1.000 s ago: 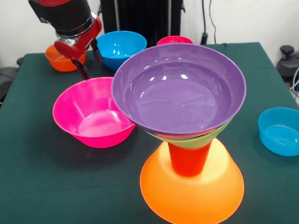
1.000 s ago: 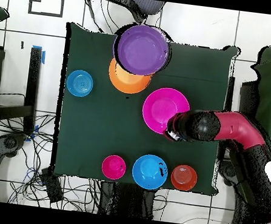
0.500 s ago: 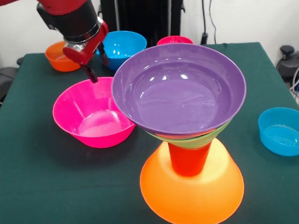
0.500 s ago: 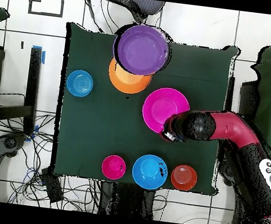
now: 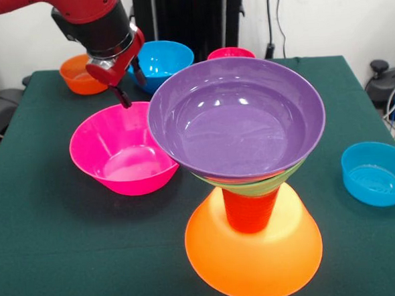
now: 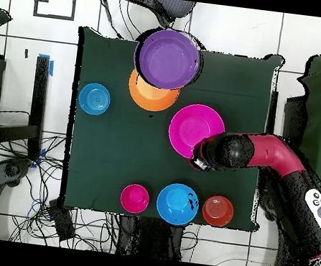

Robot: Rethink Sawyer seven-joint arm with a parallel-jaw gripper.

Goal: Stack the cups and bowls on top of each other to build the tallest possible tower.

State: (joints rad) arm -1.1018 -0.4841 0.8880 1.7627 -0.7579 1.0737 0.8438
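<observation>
Gripper (image 5: 129,85) on the red-and-black arm (image 6: 262,153) hangs over the far rim of the large glossy pink plastic bowl (image 5: 122,150), which sits upright on the dark green table (image 5: 54,217). One dark fingertip (image 5: 122,99) sits just above that rim; can't tell if it touches. The second finger shows beside the blue bowl, a gap between the two: claw released, nothing in it.

Tower (image 5: 247,185) stands at the table's near side in the front view, well apart from the claw, with the pink bowl between them. Base is the large orange plastic bowl (image 5: 254,252), rim down. On it the orange-red ribbed tumbler (image 5: 250,210), then thin green and orange bowl edges, then the wide purple plastic bowl (image 5: 236,115), mouth up.

Loose pieces: mid blue bowl (image 5: 159,62), small orange bowl (image 5: 79,75) and small red-pink bowl (image 5: 230,53) along the pedestal side; small blue bowl (image 5: 377,174) alone near the table's edge.
</observation>
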